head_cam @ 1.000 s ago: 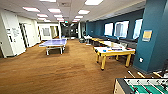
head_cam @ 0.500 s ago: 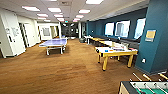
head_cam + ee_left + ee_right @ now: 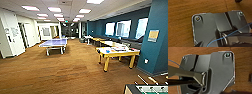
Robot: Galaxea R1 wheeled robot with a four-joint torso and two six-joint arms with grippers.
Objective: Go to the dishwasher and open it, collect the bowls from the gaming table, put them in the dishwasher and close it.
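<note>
head view: yellow-framed gaming table (image 3: 117,53)

Yellow gaming table (image 3: 117,53), small items atop

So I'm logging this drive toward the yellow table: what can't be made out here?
- What lies on the yellow table: head view, too blurred and small to tell bowls from other things.
- Football table: head view, cut off by the bottom edge.
- Far end of the room beyond the blue ping-pong table: too small.
- Both grippers' fingers: wrist views, partly cut off by the picture's edges.
</note>
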